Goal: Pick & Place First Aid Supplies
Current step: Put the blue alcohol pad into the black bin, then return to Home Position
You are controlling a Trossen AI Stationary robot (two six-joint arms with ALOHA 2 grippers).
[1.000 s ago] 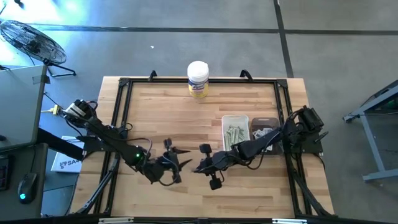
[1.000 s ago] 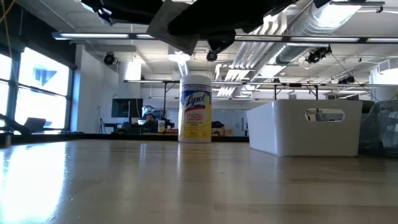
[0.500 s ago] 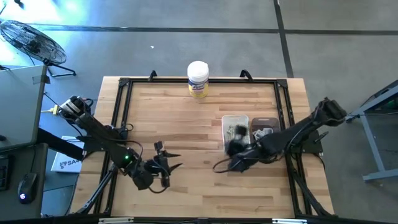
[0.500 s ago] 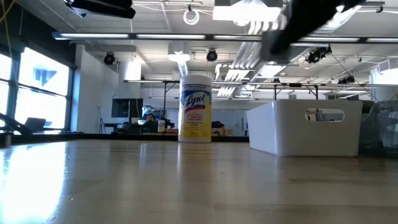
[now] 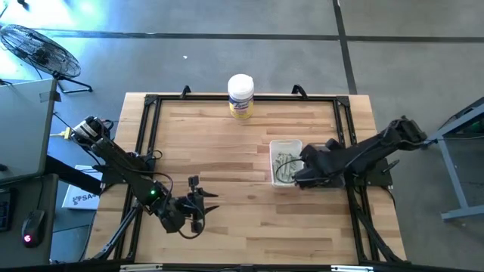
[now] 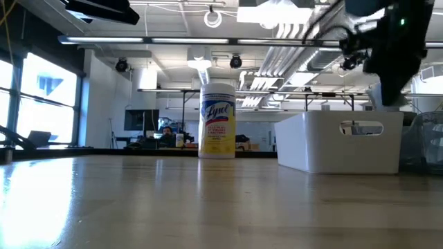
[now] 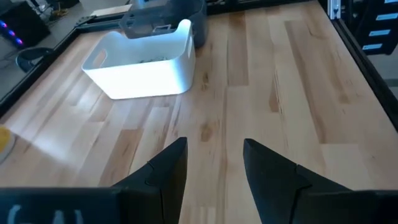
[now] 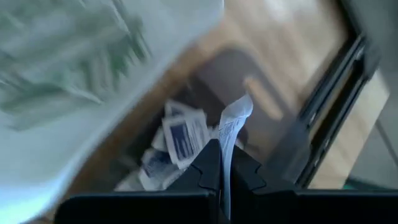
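On wooden table [image 5: 227,151], white bin [image 5: 285,162], canister [image 5: 240,96], ceiling lights beyond.

Grey concrete floor [image 5: 408,68] surrounds the wooden table [image 5: 227,143]; a floor fan [image 5: 34,49] stands beyond the table's far left corner.

Pale striped wood planks make up the worktop [image 5: 227,143], framed in black. The canister [image 5: 240,96] is white with a yellow label. The bin [image 7: 142,63] is white, its strips [image 5: 283,160] pale green-white. White squares [image 8: 181,138] carry dark blue marks. Both arms are black.
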